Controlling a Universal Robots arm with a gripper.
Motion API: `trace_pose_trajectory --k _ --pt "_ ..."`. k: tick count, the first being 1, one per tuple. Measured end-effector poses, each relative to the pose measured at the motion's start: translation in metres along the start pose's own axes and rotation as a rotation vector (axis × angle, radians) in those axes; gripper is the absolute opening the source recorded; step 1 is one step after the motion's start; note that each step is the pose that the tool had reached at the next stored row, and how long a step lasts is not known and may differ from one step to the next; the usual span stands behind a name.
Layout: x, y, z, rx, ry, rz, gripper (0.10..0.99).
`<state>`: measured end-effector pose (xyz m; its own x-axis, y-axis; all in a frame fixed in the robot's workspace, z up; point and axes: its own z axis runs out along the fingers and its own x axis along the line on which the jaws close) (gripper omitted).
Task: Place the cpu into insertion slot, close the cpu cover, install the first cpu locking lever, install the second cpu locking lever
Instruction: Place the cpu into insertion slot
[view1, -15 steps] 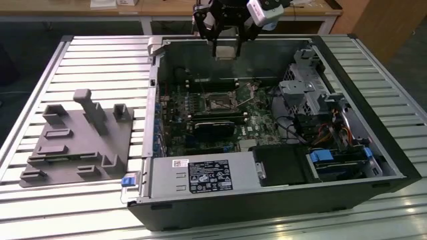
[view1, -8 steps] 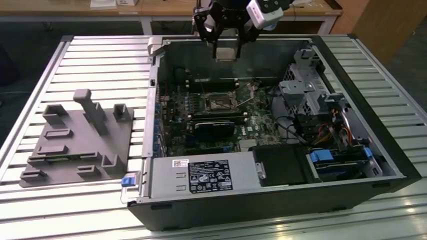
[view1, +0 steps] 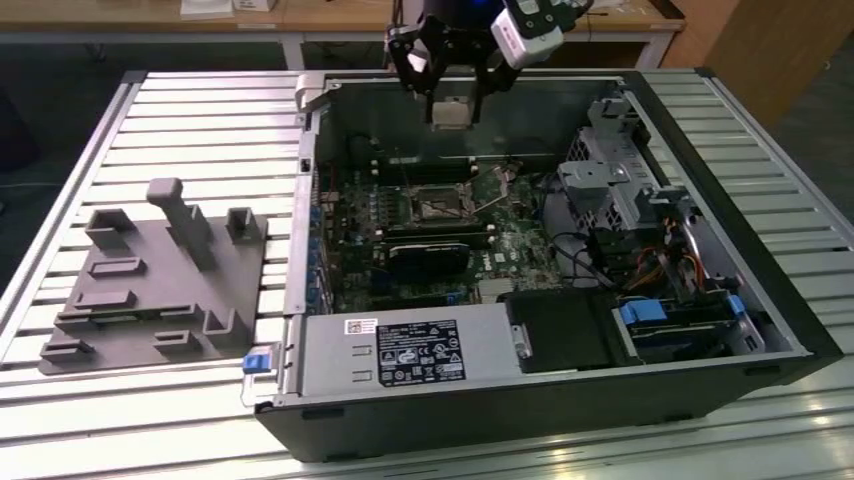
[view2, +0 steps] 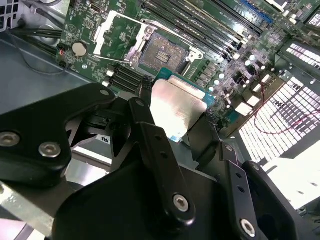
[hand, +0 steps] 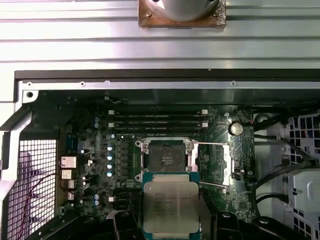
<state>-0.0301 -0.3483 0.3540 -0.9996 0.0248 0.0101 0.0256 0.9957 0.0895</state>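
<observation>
My pincer (view1: 451, 102) is closed on the cpu (hand: 171, 207), pinching two of its edges. In the exterior view it hangs at the upper middle, above the open computer case (view1: 534, 412). The cpu's pale face has small dark writing on it. Inside the case, the insertion slot (hand: 165, 159) lies bare on the green board, and the cpu cover (view2: 140, 44) is flipped open beside it. A grey box (view1: 400, 352) in the case has a black-and-white label. The case stands on the slatted counter (view1: 200, 120), with a grey tray (view1: 147, 280) at the exterior view's left.
</observation>
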Motion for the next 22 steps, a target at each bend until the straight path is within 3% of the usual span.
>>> trace_pose_trajectory --k 11,22 --pt "0.0004 -0.001 0.011 0.0 -0.0098 -0.001 0.537" --pt "0.0009 -0.0028 0.0305 0.0 -0.0142 -0.001 0.537"
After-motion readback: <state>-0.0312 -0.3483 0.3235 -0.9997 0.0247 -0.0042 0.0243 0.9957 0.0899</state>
